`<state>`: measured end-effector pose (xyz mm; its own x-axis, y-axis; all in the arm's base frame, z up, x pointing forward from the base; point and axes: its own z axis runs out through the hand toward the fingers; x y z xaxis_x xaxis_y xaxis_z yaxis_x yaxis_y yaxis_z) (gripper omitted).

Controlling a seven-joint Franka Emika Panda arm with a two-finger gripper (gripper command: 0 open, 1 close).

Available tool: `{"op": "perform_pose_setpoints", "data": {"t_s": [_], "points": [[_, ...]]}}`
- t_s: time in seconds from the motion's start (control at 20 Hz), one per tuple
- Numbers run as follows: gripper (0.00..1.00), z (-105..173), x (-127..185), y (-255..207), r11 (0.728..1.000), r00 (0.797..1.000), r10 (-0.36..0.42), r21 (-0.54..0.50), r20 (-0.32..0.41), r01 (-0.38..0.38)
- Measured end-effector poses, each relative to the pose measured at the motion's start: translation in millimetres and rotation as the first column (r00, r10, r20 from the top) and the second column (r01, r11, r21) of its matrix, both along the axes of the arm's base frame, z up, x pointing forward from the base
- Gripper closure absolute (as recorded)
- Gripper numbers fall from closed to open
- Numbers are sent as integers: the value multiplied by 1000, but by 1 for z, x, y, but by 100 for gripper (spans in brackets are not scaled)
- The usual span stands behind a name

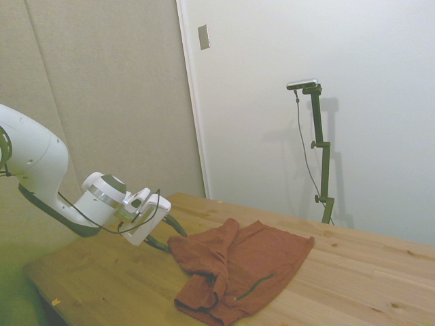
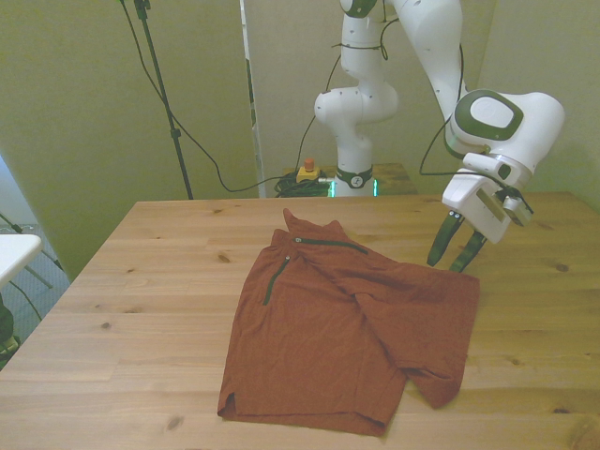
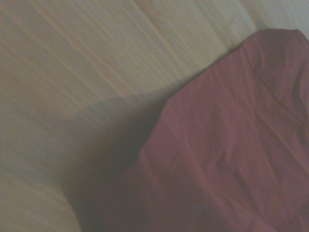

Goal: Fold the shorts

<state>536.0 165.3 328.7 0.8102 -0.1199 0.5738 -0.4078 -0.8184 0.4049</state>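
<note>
The rust-red shorts (image 2: 347, 328) lie spread and wrinkled on the wooden table (image 2: 141, 281), with a dark seam line near their far edge. In the side view the shorts (image 1: 238, 268) are bunched, one edge folded over. My gripper (image 2: 450, 258) hangs at the corner of the shorts on the front view's right, its dark fingers open and tips just above the fabric's edge. From the side, the gripper (image 1: 171, 236) sits right at the shorts' far left corner. The wrist view shows the shorts (image 3: 227, 154) edge over bare wood.
Bare table surface (image 1: 102, 278) surrounds the shorts on all sides. A cable stand (image 2: 159, 94) rises behind the table on the front view's left. A white object's edge (image 2: 14, 253) shows at the far left of the front view.
</note>
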Motion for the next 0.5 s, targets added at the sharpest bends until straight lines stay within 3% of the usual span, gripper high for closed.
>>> {"op": "perform_pose_setpoints", "data": {"t_s": [0.5], "points": [[100, -3, 12, -16, 999, 999, -47, 16, 22, 47]]}}
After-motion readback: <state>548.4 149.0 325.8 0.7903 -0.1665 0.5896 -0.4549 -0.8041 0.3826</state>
